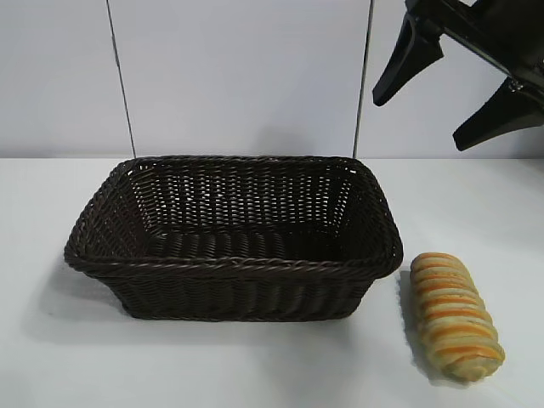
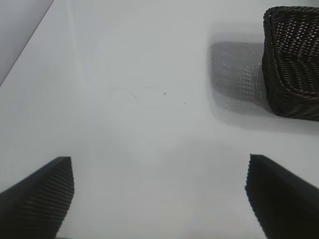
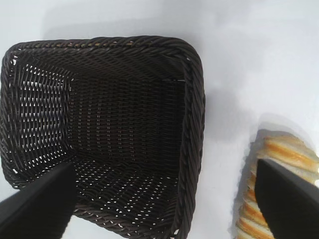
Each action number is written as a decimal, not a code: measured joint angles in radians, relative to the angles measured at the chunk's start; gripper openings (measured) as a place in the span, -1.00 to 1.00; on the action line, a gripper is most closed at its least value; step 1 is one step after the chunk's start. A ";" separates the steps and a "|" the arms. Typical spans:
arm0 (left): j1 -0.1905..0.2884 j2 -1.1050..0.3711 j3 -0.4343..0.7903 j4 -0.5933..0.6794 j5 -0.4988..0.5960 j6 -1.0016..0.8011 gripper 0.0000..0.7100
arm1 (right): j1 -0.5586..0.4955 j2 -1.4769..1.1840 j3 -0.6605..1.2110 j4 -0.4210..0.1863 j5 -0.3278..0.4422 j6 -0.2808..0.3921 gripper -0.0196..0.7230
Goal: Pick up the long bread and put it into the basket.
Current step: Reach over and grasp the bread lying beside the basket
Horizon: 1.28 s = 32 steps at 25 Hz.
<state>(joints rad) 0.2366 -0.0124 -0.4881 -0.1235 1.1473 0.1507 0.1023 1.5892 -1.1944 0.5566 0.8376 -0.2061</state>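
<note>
Basket: the dark brown wicker basket (image 1: 234,246) is sitting on the white table (image 1: 51,357), its long side facing the room, nothing lying inside it as far as the open weave is showing.

Long bread: the long bread (image 1: 455,316) is lying on the table just beside the basket's right end, apart from the rim, its striped spiral ridges running across it and its length pointing toward the front edge.

Right gripper: the right gripper (image 1: 455,85) is hanging high at the upper right, above and behind the loaf, its two black fingers spread wide and grasping nothing. In its own wrist view the right gripper (image 3: 164,199) is looking down with one finger (image 3: 37,204) over the basket's interior and the other over the bread (image 3: 276,159), though whether it is directly above the loaf is hard to say from here.

Left gripper: the left gripper (image 2: 159,199) is out of the room view; its wrist view is showing both fingers (image 2: 40,196) parted wide over bare table, released and carrying nothing, with one corner of the basket (image 2: 294,64) well off to the side.

Backdrop: a pale wall (image 1: 246,76) is standing behind the table.
</note>
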 joint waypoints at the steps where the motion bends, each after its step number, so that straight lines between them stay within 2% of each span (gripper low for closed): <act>1: 0.000 0.000 0.002 0.002 -0.002 -0.002 0.91 | 0.000 0.000 0.000 -0.002 0.000 0.000 0.92; 9: -0.002 0.000 0.003 0.003 -0.009 -0.003 0.91 | 0.000 0.000 -0.003 -0.053 0.026 0.000 0.92; 16: -0.083 0.000 0.003 0.003 -0.010 -0.003 0.91 | 0.000 -0.054 -0.003 -0.111 0.070 0.006 0.92; 20: -0.091 0.000 0.003 0.003 -0.011 -0.003 0.91 | 0.000 -0.095 -0.003 -0.178 0.126 0.040 0.92; 24: -0.091 0.000 0.003 0.003 -0.011 -0.003 0.91 | 0.000 -0.103 -0.003 -0.275 0.172 0.076 0.92; 32: -0.091 0.000 0.003 0.003 -0.017 -0.003 0.91 | -0.012 -0.103 0.001 -0.382 0.173 0.129 0.92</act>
<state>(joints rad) 0.1457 -0.0124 -0.4852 -0.1202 1.1303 0.1476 0.0903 1.4865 -1.1934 0.1747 1.0108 -0.0769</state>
